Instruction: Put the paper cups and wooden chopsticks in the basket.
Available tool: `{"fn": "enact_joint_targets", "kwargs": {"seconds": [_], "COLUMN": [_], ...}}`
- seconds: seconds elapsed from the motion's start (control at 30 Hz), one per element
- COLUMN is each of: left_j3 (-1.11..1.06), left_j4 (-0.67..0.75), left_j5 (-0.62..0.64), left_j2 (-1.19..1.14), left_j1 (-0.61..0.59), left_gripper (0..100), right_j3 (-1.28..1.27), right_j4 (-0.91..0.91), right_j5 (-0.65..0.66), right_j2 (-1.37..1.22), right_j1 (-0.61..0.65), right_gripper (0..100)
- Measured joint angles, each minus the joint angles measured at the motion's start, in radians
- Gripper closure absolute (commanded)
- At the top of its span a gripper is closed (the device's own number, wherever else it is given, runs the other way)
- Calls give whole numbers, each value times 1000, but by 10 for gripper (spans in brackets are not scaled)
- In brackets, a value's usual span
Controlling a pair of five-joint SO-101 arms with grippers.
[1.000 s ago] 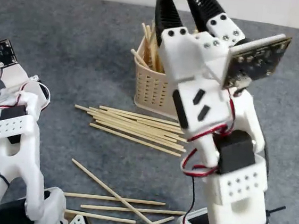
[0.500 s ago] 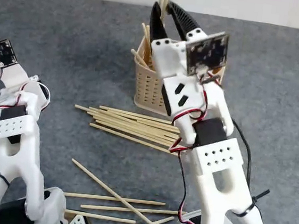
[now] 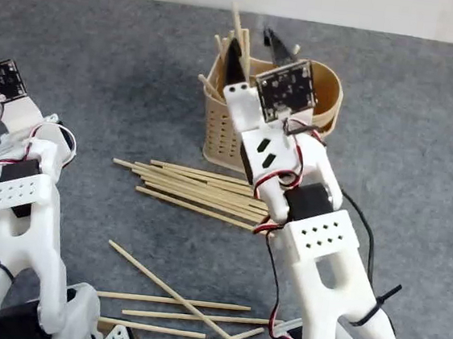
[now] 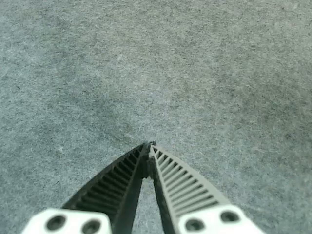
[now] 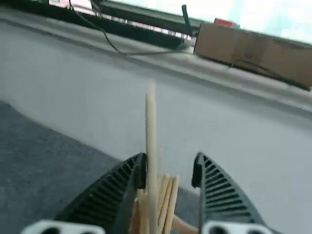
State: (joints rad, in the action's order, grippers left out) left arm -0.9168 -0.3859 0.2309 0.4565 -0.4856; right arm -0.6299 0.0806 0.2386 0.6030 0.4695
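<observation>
Basket is sitting under the right tool, spread with an upright chopstick between its fingers, while the left tool is hovering pressed together over the grey carpet.

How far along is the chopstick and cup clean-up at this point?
Done: several chopsticks stand in the basket, with what looks like a paper cup beside them. In hand: the right tool, open over the basket, has one upright chopstick between its fingers. Remaining: a loose pile and a few scattered sticks on the carpet; the left tool is shut on nothing.
</observation>
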Motion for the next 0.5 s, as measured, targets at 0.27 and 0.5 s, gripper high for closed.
{"fn": "enact_joint_targets", "kwargs": {"seconds": [0.27, 0.5], "left_j3": [0, 0], "left_j4": [0, 0], "left_j5": [0, 0], "left_j2": [0, 0], "left_j1": [0, 0], "left_gripper": [992, 992], "right_j3": [0, 0], "right_j4": [247, 664], "right_j5": [0, 0], "right_j2": [229, 298], "right_j1": [61, 143], "right_gripper": [830, 829]}}
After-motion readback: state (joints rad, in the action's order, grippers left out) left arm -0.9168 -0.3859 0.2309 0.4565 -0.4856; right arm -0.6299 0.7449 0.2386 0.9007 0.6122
